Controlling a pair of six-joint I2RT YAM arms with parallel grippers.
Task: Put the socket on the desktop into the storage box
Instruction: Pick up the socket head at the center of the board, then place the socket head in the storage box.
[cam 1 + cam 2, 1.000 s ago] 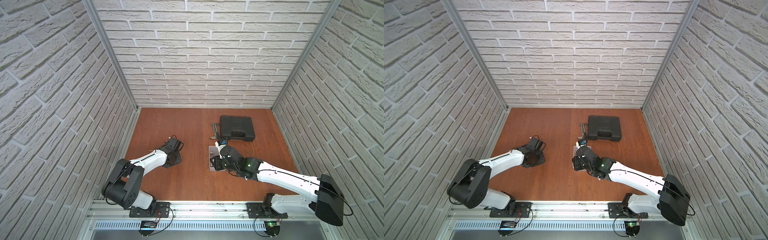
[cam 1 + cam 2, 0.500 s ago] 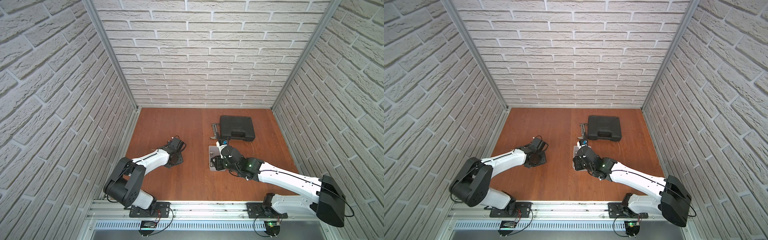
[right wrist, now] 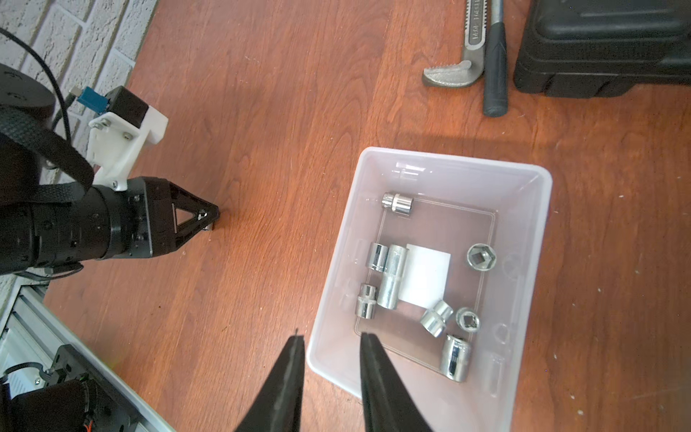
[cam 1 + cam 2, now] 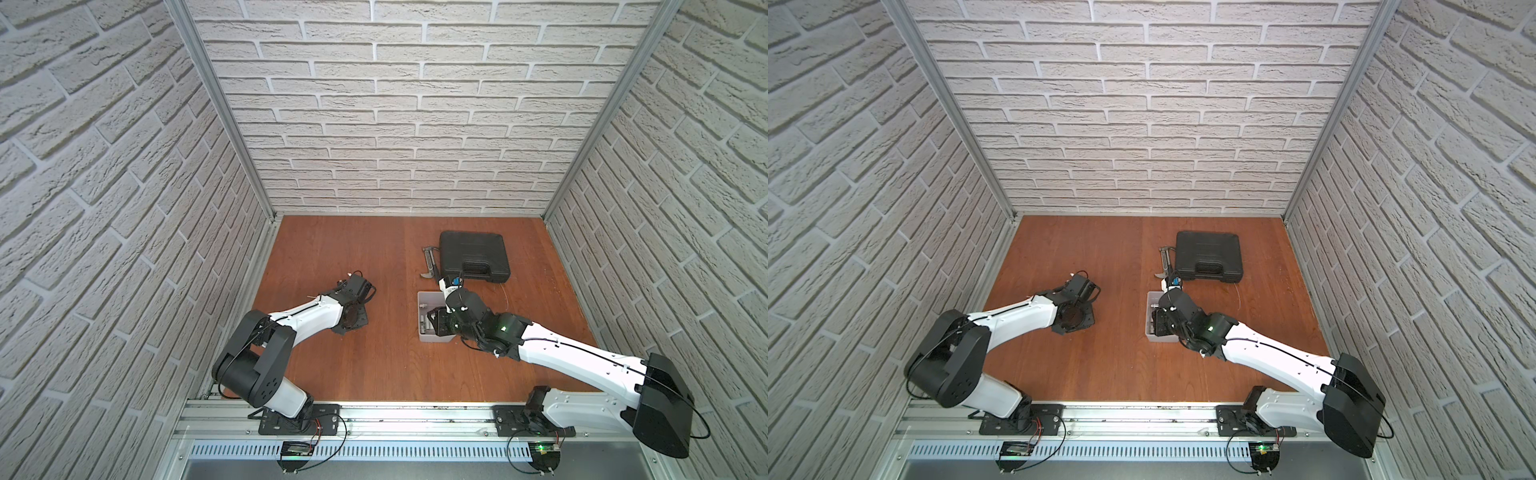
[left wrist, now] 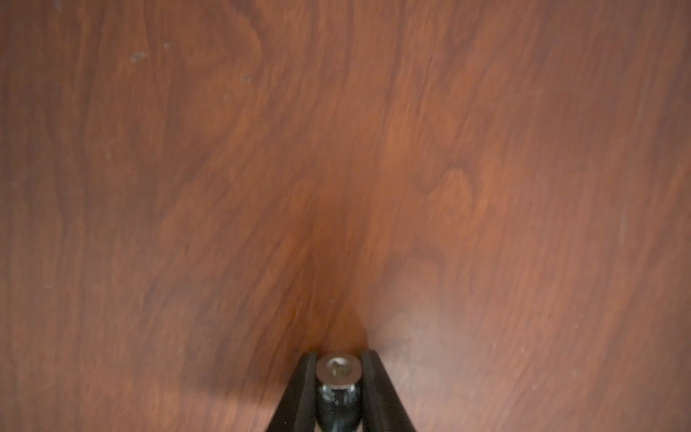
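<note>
My left pincer (image 5: pixel 339 356) clamps the small steel socket (image 5: pixel 338 376) across its round sides; I judge it hard, dense and slippery. My right pincer (image 3: pixel 331 337) hangs released and empty by the box (image 3: pixel 452 160) rim.

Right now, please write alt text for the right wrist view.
A translucent storage box holding several silver sockets stands on the wooden desktop. Apart from it, the left gripper has its jaws shut on one socket, low over the wood. The right gripper shows empty jaws apart at the box's rim.

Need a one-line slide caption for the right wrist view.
Left end effector grips a socket near the desktop; storage box holds several sockets; right end effector open.
</note>
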